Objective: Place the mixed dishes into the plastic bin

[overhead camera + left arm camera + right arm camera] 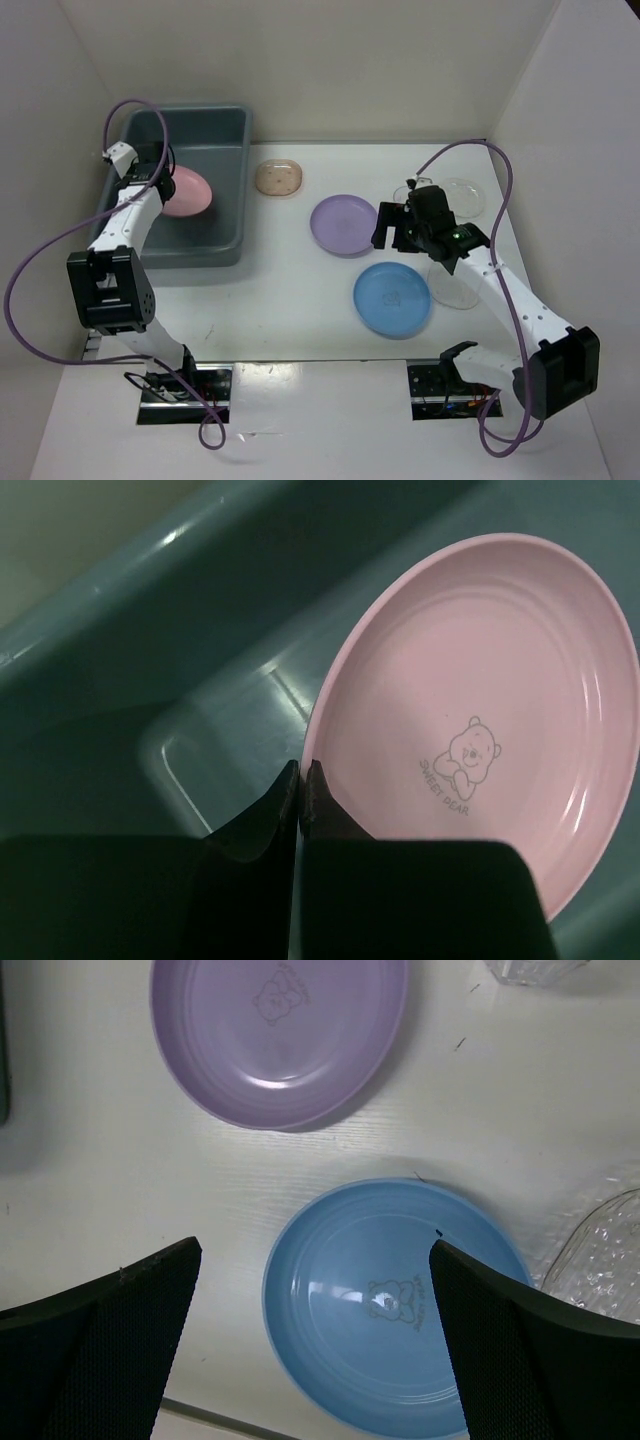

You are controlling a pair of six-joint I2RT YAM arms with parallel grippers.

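Observation:
The grey-blue plastic bin (222, 118) stands at the back left. My left gripper (160, 182) is inside it, shut on the rim of the pink plate (187, 192), which it holds tilted above the bin floor. In the left wrist view the jaws (301, 768) pinch the edge of the pink plate (480, 730). My right gripper (386, 226) is open and empty, above the table between the purple plate (343, 225) and the blue plate (392, 299). In the right wrist view the gripper (312, 1250) hangs over the blue plate (395, 1310), with the purple plate (278, 1035) beyond.
A small beige dish (278, 178) lies right of the bin. Clear plates lie at the back right (463, 197) and under the right arm (457, 288), the latter also in the right wrist view (600, 1260). A clear cup (525, 970) stands near the purple plate. White walls enclose the table.

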